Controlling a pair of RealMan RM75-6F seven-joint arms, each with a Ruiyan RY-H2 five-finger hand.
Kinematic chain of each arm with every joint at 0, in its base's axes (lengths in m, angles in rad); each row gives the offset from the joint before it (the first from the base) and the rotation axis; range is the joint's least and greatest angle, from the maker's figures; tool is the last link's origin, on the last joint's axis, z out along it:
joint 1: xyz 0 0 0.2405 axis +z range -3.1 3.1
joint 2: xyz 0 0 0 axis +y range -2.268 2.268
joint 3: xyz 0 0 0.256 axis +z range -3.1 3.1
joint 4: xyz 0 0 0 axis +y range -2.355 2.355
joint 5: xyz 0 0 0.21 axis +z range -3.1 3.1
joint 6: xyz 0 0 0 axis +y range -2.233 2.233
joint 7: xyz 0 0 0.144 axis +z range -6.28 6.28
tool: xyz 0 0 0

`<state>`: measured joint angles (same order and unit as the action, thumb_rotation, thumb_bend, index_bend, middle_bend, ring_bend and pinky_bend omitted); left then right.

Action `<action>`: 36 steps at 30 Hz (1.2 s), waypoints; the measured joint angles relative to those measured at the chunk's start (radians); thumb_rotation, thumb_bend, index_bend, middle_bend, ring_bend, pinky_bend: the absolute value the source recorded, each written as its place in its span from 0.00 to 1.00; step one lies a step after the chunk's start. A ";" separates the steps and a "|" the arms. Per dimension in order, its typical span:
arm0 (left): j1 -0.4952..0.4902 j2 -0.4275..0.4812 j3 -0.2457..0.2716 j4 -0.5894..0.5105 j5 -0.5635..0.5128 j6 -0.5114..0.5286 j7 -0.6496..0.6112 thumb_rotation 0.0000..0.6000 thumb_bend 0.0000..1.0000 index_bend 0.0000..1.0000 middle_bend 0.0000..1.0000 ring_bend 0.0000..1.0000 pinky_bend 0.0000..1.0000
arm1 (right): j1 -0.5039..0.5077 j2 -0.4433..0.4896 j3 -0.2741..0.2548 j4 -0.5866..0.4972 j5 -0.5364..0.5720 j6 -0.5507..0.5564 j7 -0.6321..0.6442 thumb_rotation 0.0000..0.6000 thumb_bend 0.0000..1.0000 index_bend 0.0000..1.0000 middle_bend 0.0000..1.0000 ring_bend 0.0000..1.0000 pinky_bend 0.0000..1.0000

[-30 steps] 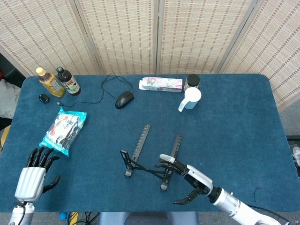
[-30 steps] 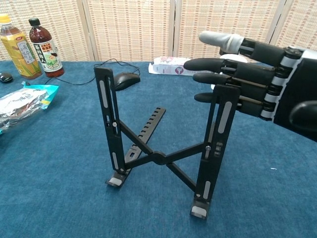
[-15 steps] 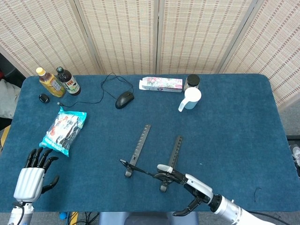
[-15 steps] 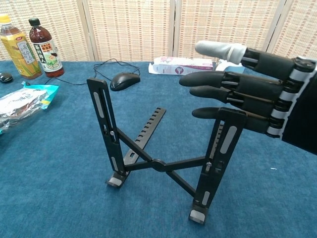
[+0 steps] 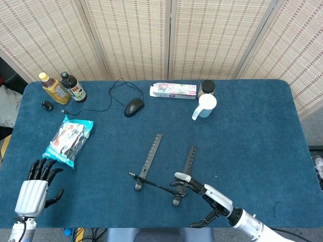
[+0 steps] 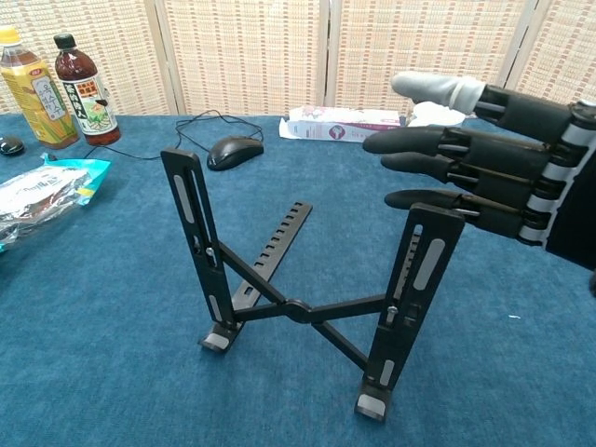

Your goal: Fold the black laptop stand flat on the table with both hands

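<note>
The black laptop stand (image 5: 150, 157) stands unfolded near the table's front middle. In the chest view the stand (image 6: 298, 310) has two slotted uprights leaning slightly, joined by a crossed brace, with its notched rails lying on the blue cloth. My right hand (image 5: 207, 195) is at the stand's right upright, fingers stretched out and apart. From the chest camera the right hand (image 6: 489, 172) hovers at the top of that upright, the lowest finger just over its tip; I cannot tell if it touches. My left hand (image 5: 34, 190) hovers open at the front left corner, far from the stand.
Along the back stand two bottles (image 5: 55, 88), a wired mouse (image 5: 133, 107), a flat box (image 5: 173, 91), a dark jar (image 5: 207, 86) and a white mug (image 5: 204, 107). A snack bag (image 5: 69, 139) lies at the left. The table's front edge runs close in front of the stand's feet.
The stand's uprights have tipped a little toward me under my right hand. That hand has since drawn slightly back to the right. My left hand has not moved.
</note>
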<state>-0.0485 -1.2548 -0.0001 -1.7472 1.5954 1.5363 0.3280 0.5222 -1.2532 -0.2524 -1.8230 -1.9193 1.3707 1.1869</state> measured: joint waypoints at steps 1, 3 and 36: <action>-0.001 -0.001 0.000 0.001 -0.001 -0.002 0.000 1.00 0.22 0.28 0.13 0.03 0.02 | 0.000 -0.002 0.000 0.003 0.006 -0.002 -0.001 1.00 0.00 0.00 0.19 0.01 0.08; -0.002 -0.001 0.000 0.002 -0.002 -0.004 -0.001 1.00 0.22 0.28 0.13 0.03 0.02 | -0.001 -0.008 0.000 0.013 0.023 -0.011 0.002 1.00 0.00 0.00 0.19 0.01 0.08; -0.003 0.006 0.004 -0.002 -0.010 -0.011 -0.004 1.00 0.22 0.28 0.13 0.03 0.02 | -0.012 -0.171 -0.029 0.191 0.133 -0.134 0.136 1.00 0.00 0.00 0.20 0.01 0.08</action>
<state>-0.0513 -1.2485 0.0038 -1.7491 1.5852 1.5252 0.3236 0.5106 -1.4247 -0.2812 -1.6323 -1.7858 1.2366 1.3228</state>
